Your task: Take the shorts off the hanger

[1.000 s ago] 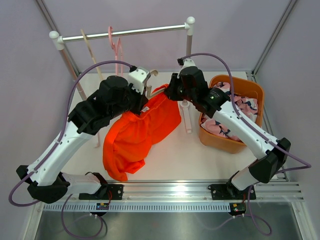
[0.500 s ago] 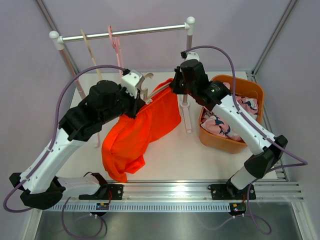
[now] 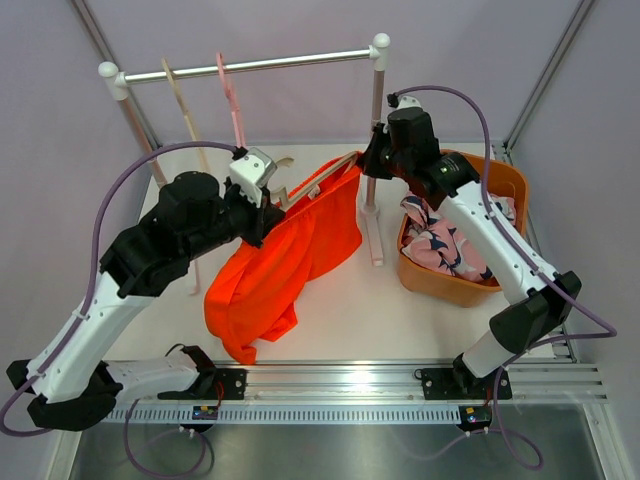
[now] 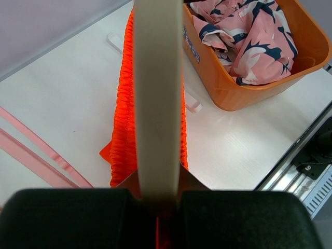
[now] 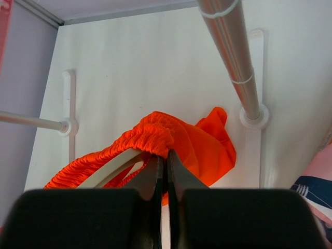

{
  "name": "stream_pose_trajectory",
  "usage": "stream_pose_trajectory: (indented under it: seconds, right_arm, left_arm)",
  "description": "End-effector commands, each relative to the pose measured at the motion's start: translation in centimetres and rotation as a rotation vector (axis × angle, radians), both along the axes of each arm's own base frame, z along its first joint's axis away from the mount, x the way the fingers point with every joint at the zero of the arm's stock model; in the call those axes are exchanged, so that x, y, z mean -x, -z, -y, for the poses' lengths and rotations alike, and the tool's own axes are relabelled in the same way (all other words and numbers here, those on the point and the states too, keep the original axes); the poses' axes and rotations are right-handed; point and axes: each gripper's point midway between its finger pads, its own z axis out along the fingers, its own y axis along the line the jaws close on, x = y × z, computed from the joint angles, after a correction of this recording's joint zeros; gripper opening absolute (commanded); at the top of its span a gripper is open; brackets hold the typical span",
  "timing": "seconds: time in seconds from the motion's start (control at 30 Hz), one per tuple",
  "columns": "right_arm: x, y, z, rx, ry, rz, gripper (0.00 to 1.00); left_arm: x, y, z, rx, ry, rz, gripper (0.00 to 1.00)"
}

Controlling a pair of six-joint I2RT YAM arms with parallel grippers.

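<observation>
The bright orange shorts (image 3: 285,262) hang by their waistband from a cream hanger (image 3: 318,175) held above the table. My left gripper (image 3: 262,188) is shut on the hanger; in the left wrist view the hanger bar (image 4: 157,93) runs out from between my fingers (image 4: 157,194), with the gathered orange waistband (image 4: 123,114) on both sides. My right gripper (image 3: 365,165) is shut on the waistband's right end (image 5: 155,136), jaws pressed together (image 5: 166,161) beside the hanger arm (image 5: 111,168). The pink patterned shorts (image 3: 440,240) lie in the basket. The navy shorts are out of view.
An orange basket (image 3: 505,180) stands at the right, also in the left wrist view (image 4: 244,96). The clothes rack rail (image 3: 250,65) carries a wooden hanger (image 3: 180,95) and a pink hanger (image 3: 230,95). Its right post (image 5: 233,57) stands close by my right gripper.
My right gripper has moved back and right with the waistband end. My left arm has drawn left with the hanger, so the waistband is stretched along it.
</observation>
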Motion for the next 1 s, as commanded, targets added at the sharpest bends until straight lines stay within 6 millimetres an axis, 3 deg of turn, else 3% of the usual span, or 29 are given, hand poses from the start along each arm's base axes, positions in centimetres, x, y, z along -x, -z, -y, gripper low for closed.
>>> stream_pose_trajectory:
  seconds: [0.0,0.1,0.23,0.4,0.57,0.67,0.7,0.8,0.83,0.93,0.97]
  right_arm:
    - [-1.6,1.0,1.7,-0.008,0.048,0.011,0.0]
    - [-0.5,2.0,0.8,-0.012,0.022,-0.001,0.0]
    - [2.5,2.8,-2.1,0.006,-0.051,0.01,0.0]
    - [2.2,4.7,-1.2,0.082,-0.013,-0.016,0.0]
    - [4.2,3.2,-3.6,-0.01,-0.116,0.003,0.0]
    - [7.6,1.5,-7.0,-0.036,-0.215,0.041,0.0]
    - [9.8,0.9,-8.9,-0.04,-0.274,0.055,0.0]
    - [13.3,-0.9,-11.6,-0.046,-0.355,0.102,0.0]
    - [15.8,-1.5,-13.4,-0.052,-0.423,0.12,0.0]
    - [19.0,-2.0,-15.3,-0.035,-0.493,0.14,0.0]
    - [19.0,-1.9,-15.2,-0.021,-0.483,0.144,0.0]
  left_arm:
    - [2.3,-4.3,-0.8,0.139,0.046,0.101,0.0]
    - [2.2,-5.4,-1.0,0.187,0.028,0.137,0.0]
    - [2.0,-6.5,-0.6,0.239,0.028,0.169,0.0]
    - [2.5,-7.6,0.0,0.28,0.068,0.179,0.0]
    - [1.8,-8.1,-0.3,0.33,0.018,0.2,0.0]
    - [1.0,-8.2,-0.4,0.371,-0.027,0.211,0.0]
    - [0.5,-8.7,-0.5,0.391,-0.052,0.226,0.0]
    - [-0.6,-8.6,-0.7,0.415,-0.109,0.231,0.0]
    - [-0.8,-8.5,-0.6,0.417,-0.118,0.228,0.0]
    - [-1.4,-8.9,-0.5,0.43,-0.138,0.234,0.0]
    - [-1.5,-8.9,-0.5,0.431,-0.143,0.234,0.0]
